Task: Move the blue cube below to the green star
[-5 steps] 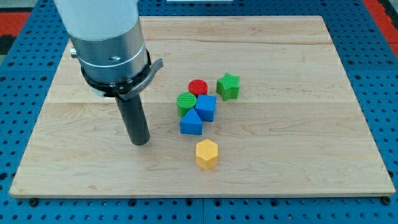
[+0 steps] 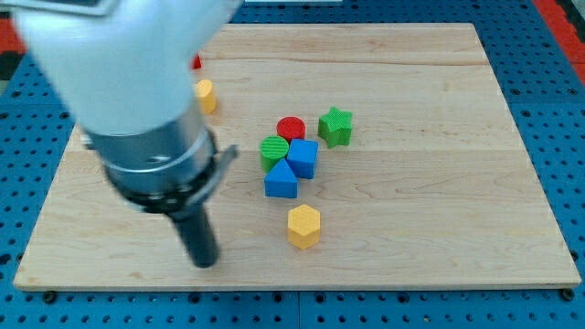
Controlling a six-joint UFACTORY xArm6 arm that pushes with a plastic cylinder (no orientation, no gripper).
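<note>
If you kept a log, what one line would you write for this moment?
tip: bottom-left, touching no block | blue cube: left-below green star, against red cylinder | task: not done

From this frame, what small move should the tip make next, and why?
Probably slide my tip toward the view's right and up, to reach the left side of the blue cube. The tip sits far to the lower left of the cluster, touching nothing, and the cube lies lower left of the green star, so it needs a rightward push.

no readable txt, labels, nos. or signs anywhere in view.
</note>
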